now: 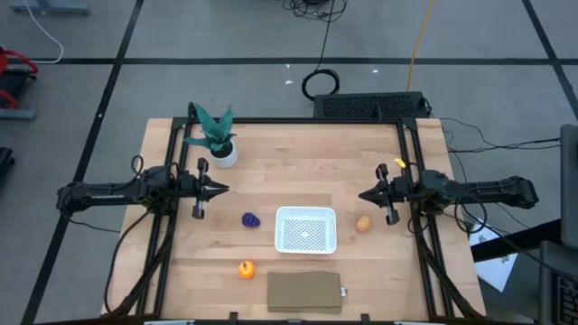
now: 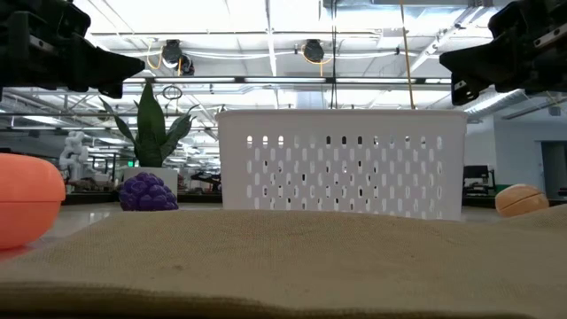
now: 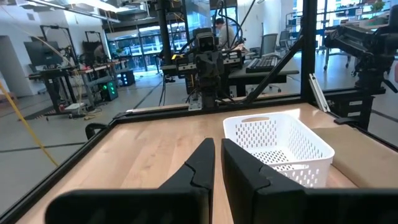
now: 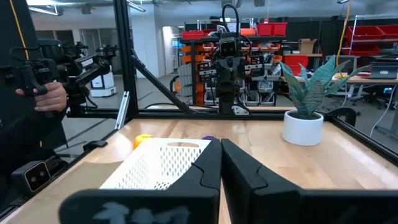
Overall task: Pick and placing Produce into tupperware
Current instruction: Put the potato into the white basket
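Note:
The white tupperware (image 1: pixel 306 228) sits on the wooden table, near the middle and toward the front. A dark purple cluster (image 1: pixel 251 219) lies to its left. An orange ball (image 1: pixel 247 269) lies nearer the front edge, and a tan lump (image 1: pixel 363 224) rests just to the tupperware's right. My left gripper (image 1: pixel 226 189) hovers level above the table's left side, shut and holding nothing, pointing toward the centre. On the right side my right gripper (image 1: pixel 361 194) mirrors it, shut and holding nothing, above and slightly behind the tan lump. The tupperware (image 3: pixel 280 146) also shows in the left wrist view.
A potted green plant (image 1: pixel 217 135) in a white pot stands at the far left. A flat brown slab (image 1: pixel 304 291) lies at the front edge, in front of the tupperware. A black frame (image 1: pixel 172 162) borders the table. A person's hand (image 4: pixel 43 96) holds a device beyond the table's near side.

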Controlling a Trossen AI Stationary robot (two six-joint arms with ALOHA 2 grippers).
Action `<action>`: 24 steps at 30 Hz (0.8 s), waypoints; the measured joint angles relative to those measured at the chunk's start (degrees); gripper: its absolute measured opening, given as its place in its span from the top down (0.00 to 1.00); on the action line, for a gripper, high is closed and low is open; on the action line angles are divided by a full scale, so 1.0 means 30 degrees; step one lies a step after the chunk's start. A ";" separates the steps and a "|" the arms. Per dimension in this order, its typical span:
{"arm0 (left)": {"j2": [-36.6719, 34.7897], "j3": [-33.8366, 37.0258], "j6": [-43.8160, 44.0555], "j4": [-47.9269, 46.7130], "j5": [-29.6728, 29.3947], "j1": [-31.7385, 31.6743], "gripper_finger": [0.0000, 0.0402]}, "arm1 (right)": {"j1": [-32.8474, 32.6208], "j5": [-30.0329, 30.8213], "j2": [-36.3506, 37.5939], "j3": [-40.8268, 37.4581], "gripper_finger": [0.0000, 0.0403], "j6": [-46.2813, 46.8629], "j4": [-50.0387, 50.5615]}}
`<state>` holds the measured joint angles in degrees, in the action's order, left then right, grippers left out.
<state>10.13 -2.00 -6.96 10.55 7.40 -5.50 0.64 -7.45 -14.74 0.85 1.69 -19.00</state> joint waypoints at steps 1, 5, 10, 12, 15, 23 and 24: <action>0.0000 0.0000 0.0000 0.0000 0.0000 0.0000 0.92 | 0.0000 -0.0006 0.0000 0.0004 1.00 -0.0162 -0.0002; 0.0000 0.0000 -0.0002 0.0000 -0.0007 0.0000 0.92 | 0.0000 -0.0019 0.0000 0.0004 1.00 -0.0230 -0.0544; 0.0000 0.0000 -0.0007 0.0000 -0.0007 0.0000 0.92 | -0.0022 -0.0026 -0.0216 0.0507 1.00 -0.0281 -0.1016; 0.0000 0.0000 -0.0007 0.0000 -0.0007 0.0000 0.92 | -0.0101 -0.0032 -0.0563 0.0920 1.00 -0.0283 -0.0873; 0.0000 0.0000 -0.0015 0.0000 -0.0007 0.0007 0.92 | -0.0444 -0.0040 -0.1453 0.1733 1.00 -0.0408 -0.0469; 0.0000 0.0000 -0.0015 0.0000 -0.0007 0.0007 0.92 | -0.1091 0.0115 -0.4105 0.4821 1.00 -0.0561 0.1985; -0.0007 0.0000 -0.0015 0.0000 -0.0007 0.0007 0.92 | -0.1162 0.0381 -0.4380 0.5366 1.00 -0.0460 0.2306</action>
<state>10.11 -2.00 -7.01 10.55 7.38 -5.48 -2.84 -6.31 -27.88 16.95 0.31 -12.09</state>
